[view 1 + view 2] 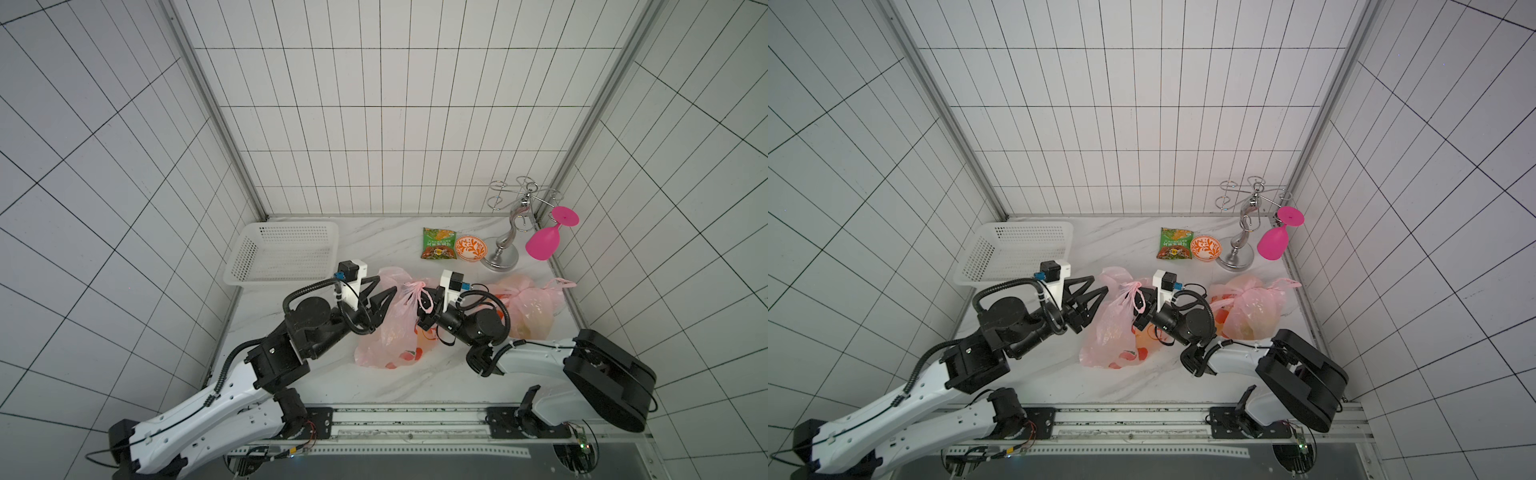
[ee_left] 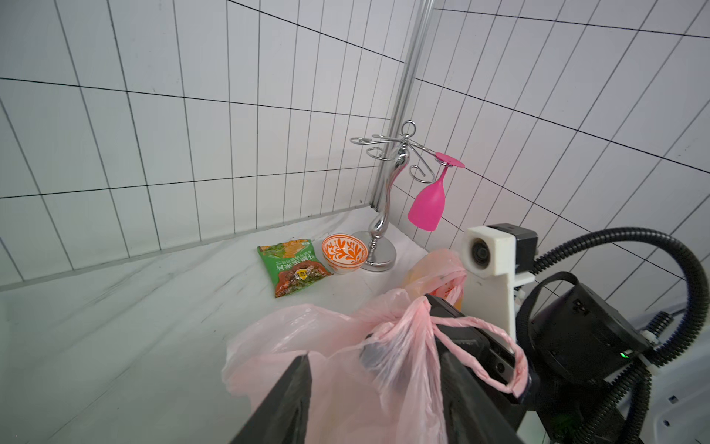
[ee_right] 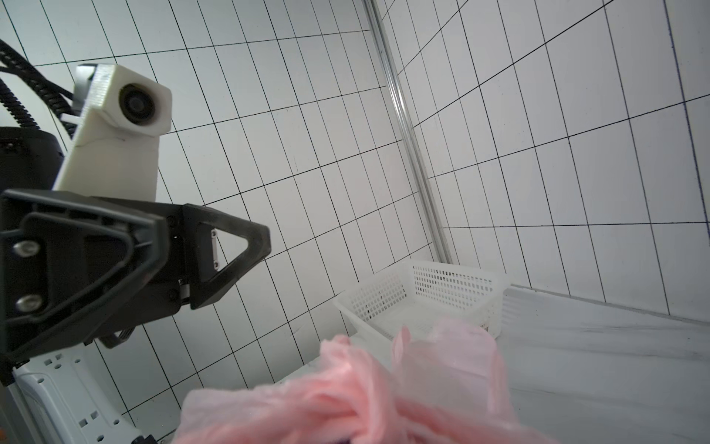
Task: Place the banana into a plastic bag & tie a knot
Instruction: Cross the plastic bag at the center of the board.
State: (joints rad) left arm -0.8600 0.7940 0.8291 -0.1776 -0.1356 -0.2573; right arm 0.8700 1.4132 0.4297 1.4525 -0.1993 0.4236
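While the pink bag [image 1: 392, 332] lies on the marble table [image 1: 374, 386] at mid-scene, both arms meet at its gathered top, one from each side

Left gripper [image 1: 387, 283]: points in from the left, fingers [image 2: 292, 399] spread about halfway. In the left wrist view bag film sits between them, but nothing is pinched.

Right gripper [image 1: 427, 299]: points in from the right, jaws closed on the bunched neck of the pink bag. One twisted handle [image 2: 495, 369] loops over its black fingers. The right wrist view is filled low down with blurred pink film, so the grip itself is hidden there.

Banana: cannot be made out as such. Pale yellow and orange-red shapes show through the film at the near end of the pink bag; what they are is unclear.

Second bag [image 1: 530, 307]: also pink, on the right, partly hidden behind the right wrist. Its top is bunched into what looks like a knot, with the loose ends pointing right, and there are yellowish contents inside.

Far left: white basket [image 1: 245, 255], lying apart from the bags.

Far right, in a row along the back: green snack packet [image 1: 438, 244], touching or just beside an orange-patterned bowl [image 1: 470, 248], then a chrome stand [image 1: 505, 249] with a pink glass [image 1: 542, 245] hanging upside down from one hook
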